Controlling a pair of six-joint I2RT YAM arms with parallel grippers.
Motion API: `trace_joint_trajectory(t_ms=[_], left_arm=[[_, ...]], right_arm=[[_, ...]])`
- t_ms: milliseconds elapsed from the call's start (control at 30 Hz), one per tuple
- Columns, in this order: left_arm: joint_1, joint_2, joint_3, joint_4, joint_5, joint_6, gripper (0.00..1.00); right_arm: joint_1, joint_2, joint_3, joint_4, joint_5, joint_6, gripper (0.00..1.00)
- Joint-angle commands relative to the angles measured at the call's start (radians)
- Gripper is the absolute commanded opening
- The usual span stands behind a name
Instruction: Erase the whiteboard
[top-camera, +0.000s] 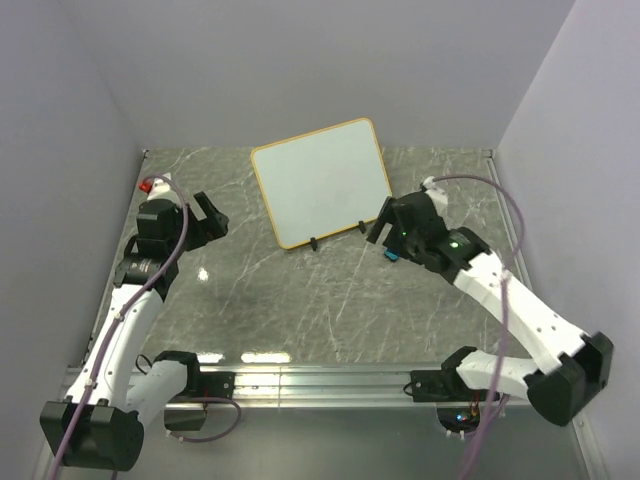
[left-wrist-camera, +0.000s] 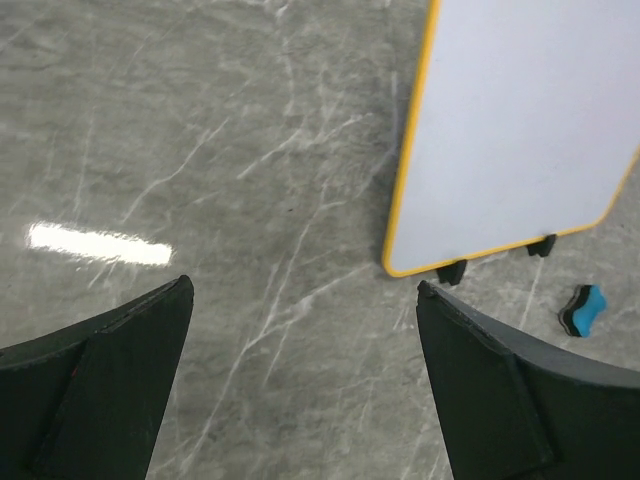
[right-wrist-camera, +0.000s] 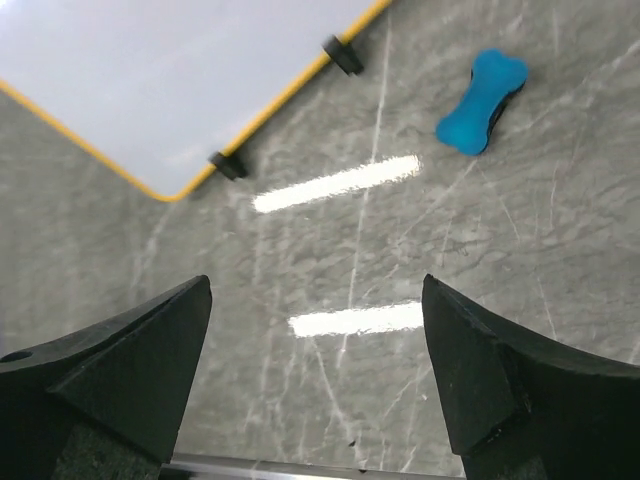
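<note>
The whiteboard (top-camera: 322, 180) lies at the back middle of the table, white and blank, with an orange-tan frame and two black feet on its near edge. It also shows in the left wrist view (left-wrist-camera: 520, 130) and the right wrist view (right-wrist-camera: 170, 70). A small blue eraser (top-camera: 390, 255) lies on the table just right of the board's near right corner, also seen in the left wrist view (left-wrist-camera: 583, 308) and the right wrist view (right-wrist-camera: 482, 102). My right gripper (top-camera: 378, 226) is open and empty above the eraser. My left gripper (top-camera: 214, 215) is open and empty, left of the board.
A small red object (top-camera: 146, 185) sits at the far left edge by the wall. Walls close in the table at the back and both sides. A metal rail (top-camera: 300, 380) runs along the near edge.
</note>
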Motion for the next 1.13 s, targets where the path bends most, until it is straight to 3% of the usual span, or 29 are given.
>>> trace_joint_trajectory(t_ms=[0,200,400,733,1100], left_arm=[[-0.001,-0.033,-0.011,-0.06,-0.061,-0.031,0.99],[-0.003,-0.072,-0.028,-0.094,-0.055,-0.092,0.97],[-0.03,-0.059,0.033,-0.121,-0.01,-0.071,1.0],[-0.088,0.028,0.253,-0.132,-0.024,-0.013,1.0],[-0.107,-0.067,0.195,-0.042,-0.139,0.122,1.0]], right_arm=[[-0.008,-0.142,0.045,-0.107,0.039,-0.041,0.92],[-0.007,-0.384,0.027,-0.131,-0.106,-0.036,0.93],[-0.007,-0.495,0.085,-0.204,-0.085,-0.085,1.0],[-0.008,-0.561,0.047,-0.264,-0.027,-0.112,0.99],[-0.008,-0.572,0.049,-0.147,-0.025,-0.204,0.97]])
